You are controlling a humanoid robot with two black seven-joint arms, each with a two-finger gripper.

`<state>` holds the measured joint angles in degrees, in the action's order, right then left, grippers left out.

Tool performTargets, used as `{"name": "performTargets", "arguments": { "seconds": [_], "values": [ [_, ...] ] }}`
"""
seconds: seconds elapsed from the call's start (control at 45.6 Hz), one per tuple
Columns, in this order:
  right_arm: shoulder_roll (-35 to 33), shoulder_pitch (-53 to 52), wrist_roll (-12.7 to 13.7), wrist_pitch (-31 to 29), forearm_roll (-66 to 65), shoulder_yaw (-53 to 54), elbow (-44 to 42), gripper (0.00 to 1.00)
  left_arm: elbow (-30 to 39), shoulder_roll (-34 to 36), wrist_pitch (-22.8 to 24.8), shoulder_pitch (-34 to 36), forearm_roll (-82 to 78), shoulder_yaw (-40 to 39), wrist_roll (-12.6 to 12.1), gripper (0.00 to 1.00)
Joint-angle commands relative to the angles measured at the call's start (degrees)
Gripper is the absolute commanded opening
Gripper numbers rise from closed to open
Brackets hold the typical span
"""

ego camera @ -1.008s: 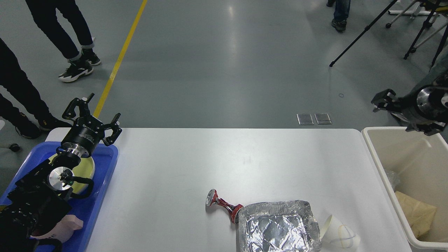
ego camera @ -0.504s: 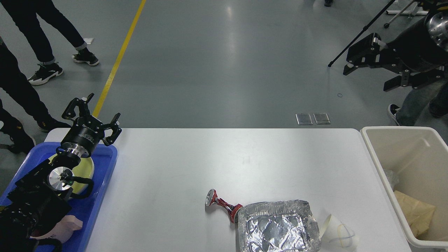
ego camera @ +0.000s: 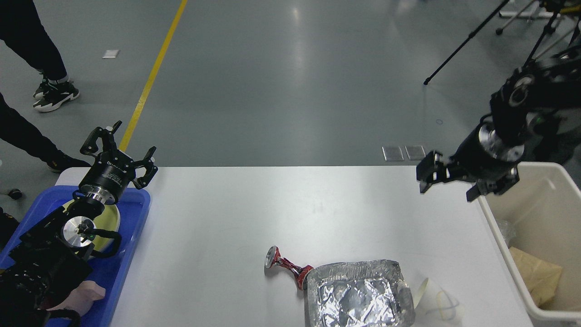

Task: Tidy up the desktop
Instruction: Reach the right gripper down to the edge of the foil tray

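Cut off: the foil tray (ego camera: 361, 297) and paper cup (ego camera: 438, 302) run past the bottom edge; the beige bin (ego camera: 501, 236) past the right.
Hidden: the left arm covers much of the blue tray (ego camera: 136, 213).
Tabletop (ego camera: 281, 213): white, filling the lower view — a crushed red can (ego camera: 286, 264) touches the foil tray.
Left claw (ego camera: 119, 152): released, fingers spread, empty, over the tabletop's far left corner.
Right claw (ego camera: 447, 179): seen dark and partly end-on — released, fingers spread, empty; above the tabletop's far right, beside the bin.
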<state>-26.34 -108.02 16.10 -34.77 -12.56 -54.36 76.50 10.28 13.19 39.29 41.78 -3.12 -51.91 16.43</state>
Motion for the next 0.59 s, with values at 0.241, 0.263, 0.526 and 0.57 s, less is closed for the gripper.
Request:
{"name": "performTargets", "arguments": {
  "seconds": [0.241, 0.263, 0.526, 0.57],
  "values": [
    [6.8, 18.4, 0.5, 5.6, -6.9, 6.5, -3.6, 0.95, 0.0, 0.0, 0.0, 0.0, 0.0, 0.0, 0.0, 0.96],
    [7.5, 19.7, 0.5, 6.4, -7.0, 6.5, -4.8, 0.95, 0.0, -0.1, 0.0, 0.0, 0.0, 0.0, 0.0, 0.96],
    [12.5, 30.4, 0.5, 8.7, -7.0, 6.8, -13.5, 0.95, 0.0, -0.1, 0.0, 0.0, 0.0, -0.1, 0.0, 0.96],
    [12.7, 31.0, 0.4, 8.7, -7.0, 6.9, -13.9, 0.95, 0.0, -0.1, 0.0, 0.0, 0.0, 0.0, 0.0, 0.96]
  ]
}}
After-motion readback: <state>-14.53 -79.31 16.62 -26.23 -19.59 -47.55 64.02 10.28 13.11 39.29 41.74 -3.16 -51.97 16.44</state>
